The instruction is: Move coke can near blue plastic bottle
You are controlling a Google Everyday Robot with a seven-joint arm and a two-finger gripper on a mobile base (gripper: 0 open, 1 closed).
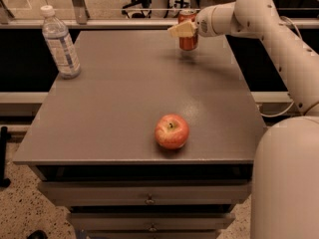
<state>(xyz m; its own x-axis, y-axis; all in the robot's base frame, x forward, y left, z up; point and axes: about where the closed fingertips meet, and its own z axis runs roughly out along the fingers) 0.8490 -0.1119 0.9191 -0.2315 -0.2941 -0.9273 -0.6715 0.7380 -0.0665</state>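
The coke can (188,40) is a small red can with a silver top, at the far right of the grey table (124,103). My gripper (182,30) is shut on the coke can and holds it upright just above the tabletop, with a shadow beneath it. The blue plastic bottle (60,44), clear with a white cap and pale label, stands upright at the far left corner, well apart from the can.
A red apple (171,131) lies near the table's front edge, right of centre. My white arm (279,39) reaches in from the right over the table's right edge. Drawers (149,199) sit under the tabletop.
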